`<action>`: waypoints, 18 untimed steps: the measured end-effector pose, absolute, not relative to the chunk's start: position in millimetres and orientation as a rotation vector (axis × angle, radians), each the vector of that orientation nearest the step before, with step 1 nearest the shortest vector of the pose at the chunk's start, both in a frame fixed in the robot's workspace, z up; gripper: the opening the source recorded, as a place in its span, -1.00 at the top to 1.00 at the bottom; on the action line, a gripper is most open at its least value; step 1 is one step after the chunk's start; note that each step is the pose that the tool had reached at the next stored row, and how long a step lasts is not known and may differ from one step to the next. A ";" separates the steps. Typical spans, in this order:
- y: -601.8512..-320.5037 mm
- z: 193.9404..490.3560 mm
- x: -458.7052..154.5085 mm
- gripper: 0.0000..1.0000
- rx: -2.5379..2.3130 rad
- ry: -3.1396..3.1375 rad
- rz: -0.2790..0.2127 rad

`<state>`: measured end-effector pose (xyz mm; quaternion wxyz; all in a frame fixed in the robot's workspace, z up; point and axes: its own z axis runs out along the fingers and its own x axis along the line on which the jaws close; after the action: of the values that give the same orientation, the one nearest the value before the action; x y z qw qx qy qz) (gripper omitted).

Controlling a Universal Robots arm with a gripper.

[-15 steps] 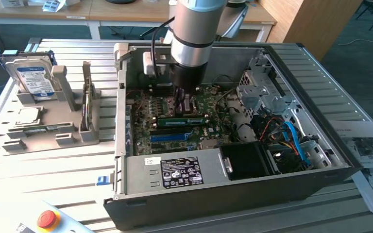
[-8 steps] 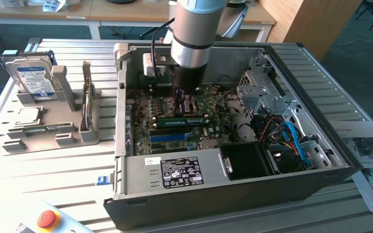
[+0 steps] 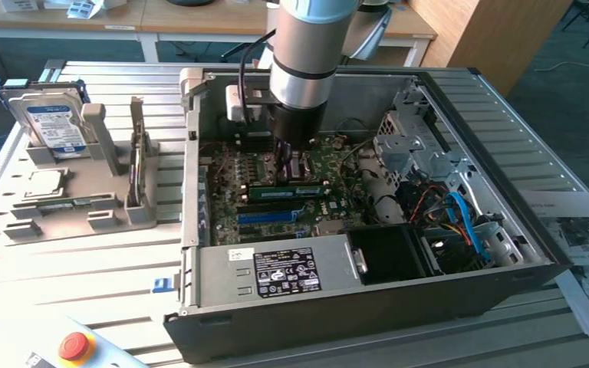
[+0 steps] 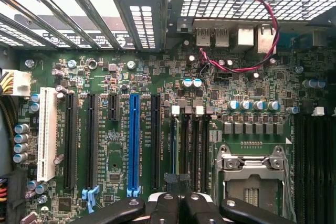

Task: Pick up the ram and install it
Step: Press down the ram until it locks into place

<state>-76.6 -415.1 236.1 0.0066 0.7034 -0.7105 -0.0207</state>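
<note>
The ram (image 3: 289, 188), a long green stick with black chips, stands on edge on the motherboard inside the open computer case (image 3: 376, 307). My gripper (image 3: 286, 165) hangs straight above its middle. In the wrist view the ram (image 4: 173, 145) appears as a thin bluish line in the memory slot nearest the blue slot (image 4: 134, 140). It runs up to my gripper (image 4: 181, 205), whose black fingers (image 4: 165, 205) are shut together with nothing visible between them. Whether the fingertips touch the ram I cannot tell.
The processor socket (image 4: 252, 177) lies beside the memory slots, and a red-black wire (image 4: 252, 24) loops near the rear ports. At the exterior view's left, a grey fixture holds a hard drive (image 3: 54, 123), a thin upright stick (image 3: 136, 153) and a silver processor (image 3: 44, 184). A red stop button (image 3: 74, 345) sits in front.
</note>
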 end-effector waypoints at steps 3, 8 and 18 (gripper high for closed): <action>-415.1 236.0 -76.6 0.80 2.201 -2.223 -0.065; -415.0 234.7 -76.5 0.80 2.201 -2.223 -0.065; -415.1 232.7 -76.6 0.80 2.201 -2.223 -0.065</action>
<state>-76.6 -415.1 232.7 0.0065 0.7034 -0.7105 -0.0207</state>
